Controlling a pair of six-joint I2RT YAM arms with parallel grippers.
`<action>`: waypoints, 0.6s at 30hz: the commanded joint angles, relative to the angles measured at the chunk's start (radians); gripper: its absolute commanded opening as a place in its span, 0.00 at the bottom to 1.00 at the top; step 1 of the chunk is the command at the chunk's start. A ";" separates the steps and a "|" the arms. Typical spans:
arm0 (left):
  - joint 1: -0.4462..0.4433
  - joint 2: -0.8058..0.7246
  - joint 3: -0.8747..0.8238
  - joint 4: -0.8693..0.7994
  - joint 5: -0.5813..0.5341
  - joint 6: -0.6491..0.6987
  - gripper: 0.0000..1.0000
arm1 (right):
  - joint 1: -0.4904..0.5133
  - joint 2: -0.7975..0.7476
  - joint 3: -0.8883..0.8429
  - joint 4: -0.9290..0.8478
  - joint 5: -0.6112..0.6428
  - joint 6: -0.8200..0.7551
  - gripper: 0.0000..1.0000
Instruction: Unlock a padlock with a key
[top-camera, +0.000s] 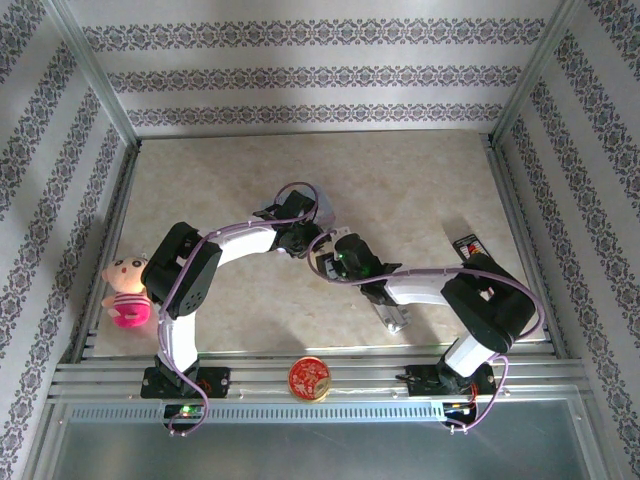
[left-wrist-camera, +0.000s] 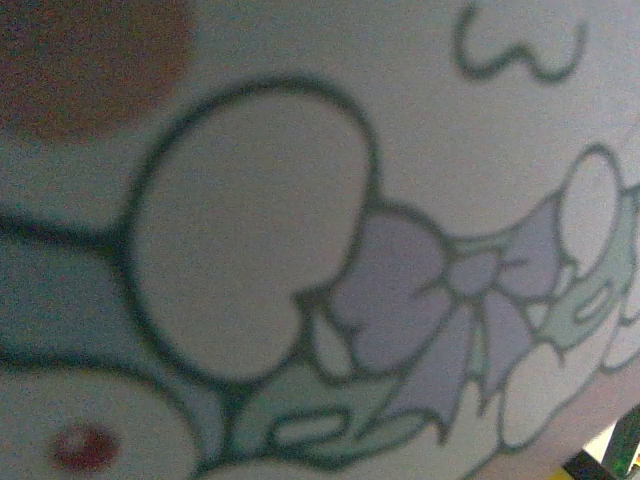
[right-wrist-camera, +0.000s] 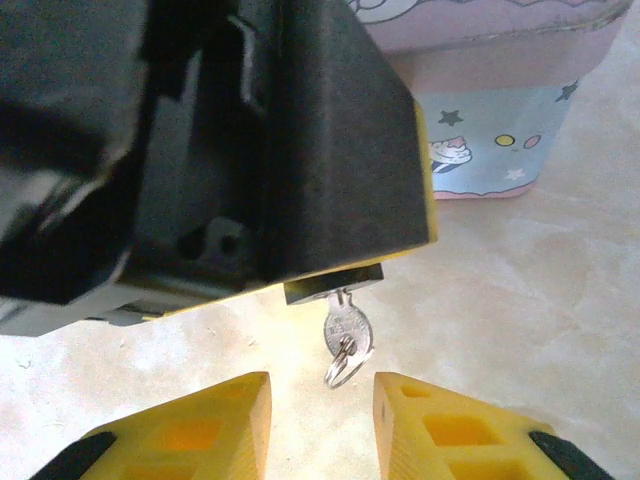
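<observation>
In the right wrist view the padlock (right-wrist-camera: 333, 283) is a small dark block sticking out from under the black-and-yellow left gripper (right-wrist-camera: 300, 200), which is shut on it. The key (right-wrist-camera: 346, 326) is silvery, sits in the padlock's underside and hangs down with a small wire ring on it. My right gripper (right-wrist-camera: 322, 420) is open just below it. Its yellow fingers (right-wrist-camera: 200, 430) stand either side of the ring without touching it. In the top view both grippers meet at mid-table, the left gripper (top-camera: 300, 236) beside the right gripper (top-camera: 336, 256).
A pale blue-and-pink cartoon tin (right-wrist-camera: 490, 140) stands right behind the left gripper, and its blurred print (left-wrist-camera: 300, 250) sits close against the left wrist camera. A silver ridged block (top-camera: 392, 318) lies under the right arm. At the near edge is a red-and-gold round tin (top-camera: 310, 378) and at the left edge a pink doll (top-camera: 127, 290).
</observation>
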 joint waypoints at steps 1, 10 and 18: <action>-0.005 -0.048 -0.011 0.007 0.024 0.011 0.14 | -0.046 0.019 -0.012 0.067 -0.121 0.062 0.33; -0.005 -0.051 -0.009 0.008 0.027 0.013 0.14 | -0.152 0.075 -0.046 0.229 -0.351 0.178 0.34; -0.003 -0.051 -0.004 0.006 0.034 0.016 0.14 | -0.204 0.133 -0.078 0.370 -0.436 0.252 0.31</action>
